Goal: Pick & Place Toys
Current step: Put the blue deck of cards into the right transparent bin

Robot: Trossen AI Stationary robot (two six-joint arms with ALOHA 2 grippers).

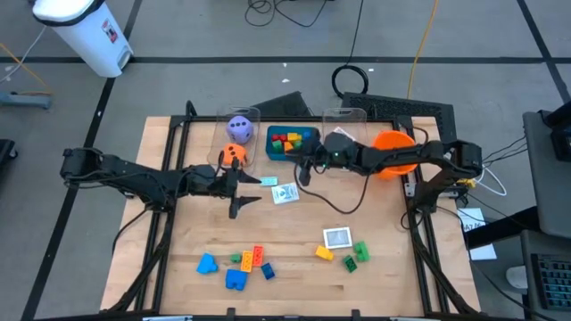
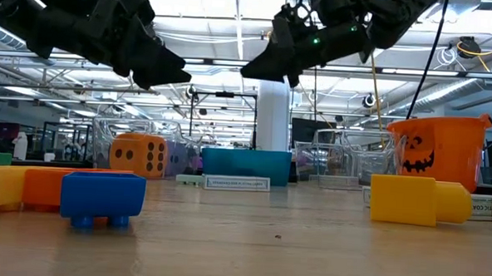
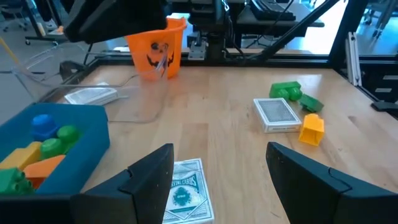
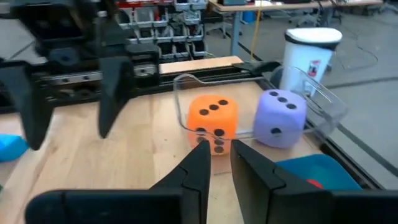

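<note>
Hovering Over the Bench, Both Arms Empty

We are holding our left gripper (image 1: 239,190) above the bench (image 1: 294,267) with fingers (image 3: 146,180) spread, just beside a picture card (image 3: 185,190). Our right gripper (image 1: 303,166) is hanging by the teal tray (image 1: 277,152), fingers (image 4: 193,171) parted slightly, gripping nothing. Bricks (image 1: 236,267) are lying near the bench's front edge; the orange die (image 4: 212,119) and purple die (image 4: 280,118) are sitting in a clear bin (image 4: 323,99).

Teal tray (image 1: 306,143), orange bowl (image 1: 393,152)

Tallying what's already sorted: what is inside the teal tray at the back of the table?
The teal plastic tray holds building bricks: red, yellow, green and orange, plus a blue piece. The right arm covers its right end, and anything beneath the bricks is hidden.
</note>
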